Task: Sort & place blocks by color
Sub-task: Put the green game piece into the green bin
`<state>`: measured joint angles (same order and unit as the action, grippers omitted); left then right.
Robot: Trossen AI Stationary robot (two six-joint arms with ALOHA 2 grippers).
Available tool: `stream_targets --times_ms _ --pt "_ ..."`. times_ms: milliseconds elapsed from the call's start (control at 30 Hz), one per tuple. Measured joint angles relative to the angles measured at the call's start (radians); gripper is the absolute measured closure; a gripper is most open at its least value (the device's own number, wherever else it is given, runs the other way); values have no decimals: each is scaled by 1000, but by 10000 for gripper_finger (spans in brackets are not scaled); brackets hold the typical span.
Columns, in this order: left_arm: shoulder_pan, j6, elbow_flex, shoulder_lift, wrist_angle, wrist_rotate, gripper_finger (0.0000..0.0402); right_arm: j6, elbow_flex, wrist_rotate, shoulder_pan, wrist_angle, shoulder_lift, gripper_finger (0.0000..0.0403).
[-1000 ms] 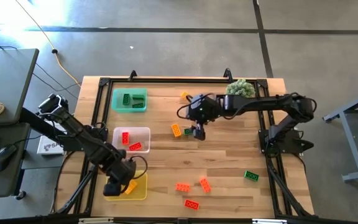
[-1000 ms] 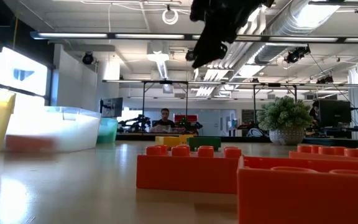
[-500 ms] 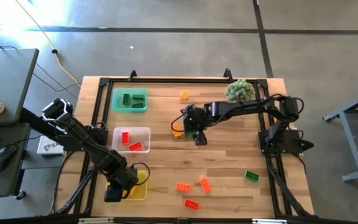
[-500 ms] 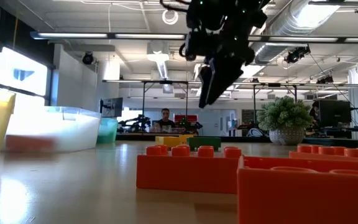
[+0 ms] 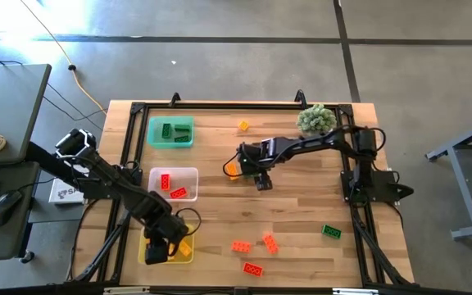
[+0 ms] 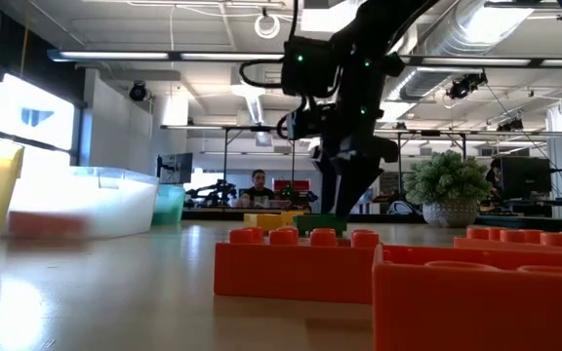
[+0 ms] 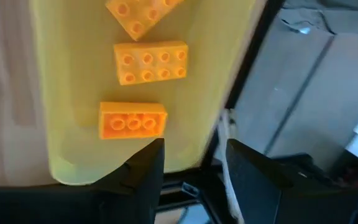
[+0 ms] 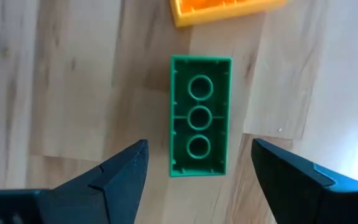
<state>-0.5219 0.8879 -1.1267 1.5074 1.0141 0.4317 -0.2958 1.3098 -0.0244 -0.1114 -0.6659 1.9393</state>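
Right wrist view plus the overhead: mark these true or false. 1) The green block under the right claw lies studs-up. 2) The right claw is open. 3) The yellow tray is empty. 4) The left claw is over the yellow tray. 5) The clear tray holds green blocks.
1) False: the green block lies hollow side up, beside an orange block.
2) True: the right claw stands open astride that block, not yet touching it.
3) False: the yellow tray holds three orange blocks.
4) True: the left claw hangs above it, holding nothing.
5) False: the clear tray holds red blocks.
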Motion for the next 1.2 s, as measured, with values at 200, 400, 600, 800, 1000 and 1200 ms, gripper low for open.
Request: stream_targets --times_ms 200,400,600,800,1000,1200 --pt "23 -15 -22 0 -16 51 241 -1 0 21 -21 11 25 147" --pt "65 -60 -62 0 -14 49 241 2 0 52 -28 19 44 192" --pt "130 -123 -68 0 -8 7 241 -1 0 65 -29 19 44 261" --pt "203 -250 -68 0 35 -40 241 2 1 104 -30 21 43 295" --pt "276 -413 -69 -27 86 -159 241 38 1 113 -31 -12 33 295" --pt "383 -576 -69 -88 91 -284 241 110 38 115 -33 -51 15 295"
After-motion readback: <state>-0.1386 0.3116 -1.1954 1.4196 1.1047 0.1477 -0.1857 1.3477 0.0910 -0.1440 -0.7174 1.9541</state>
